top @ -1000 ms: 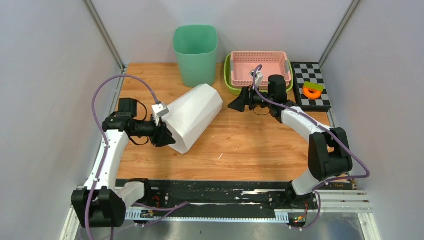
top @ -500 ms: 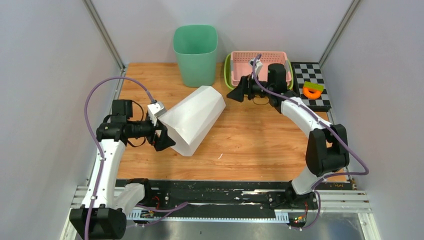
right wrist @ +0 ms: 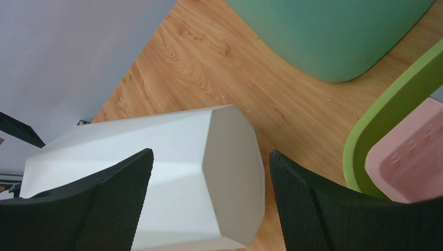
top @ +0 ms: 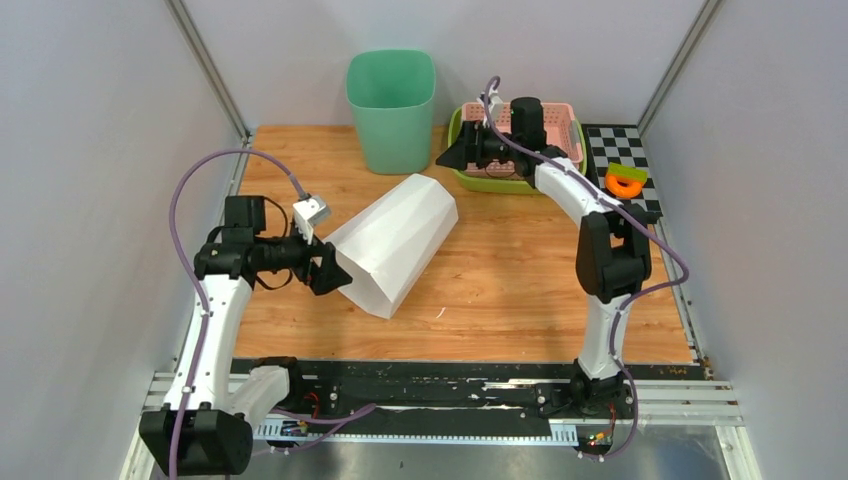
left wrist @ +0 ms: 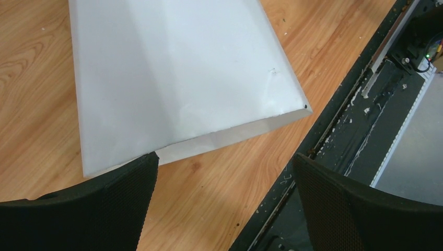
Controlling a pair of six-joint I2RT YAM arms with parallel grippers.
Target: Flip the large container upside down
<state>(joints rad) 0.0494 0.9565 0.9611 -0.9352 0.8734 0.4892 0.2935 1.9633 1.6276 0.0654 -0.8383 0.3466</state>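
Wood table [top: 500,290], white container [top: 395,240] on its side, left tool [top: 336,270], right tool [top: 444,160] — both open, empty

The left arm [top: 215,310] and right arm [top: 560,190] are formed of white links and black joints, each trailed by a purple cable [top: 240,152]; black mesh-textured fingers [left wrist: 78,209] are fitted.

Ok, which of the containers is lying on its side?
The white faceted container, lying on the wooden table by the left end effector. The green bin stands upright; the pink basket sits level.
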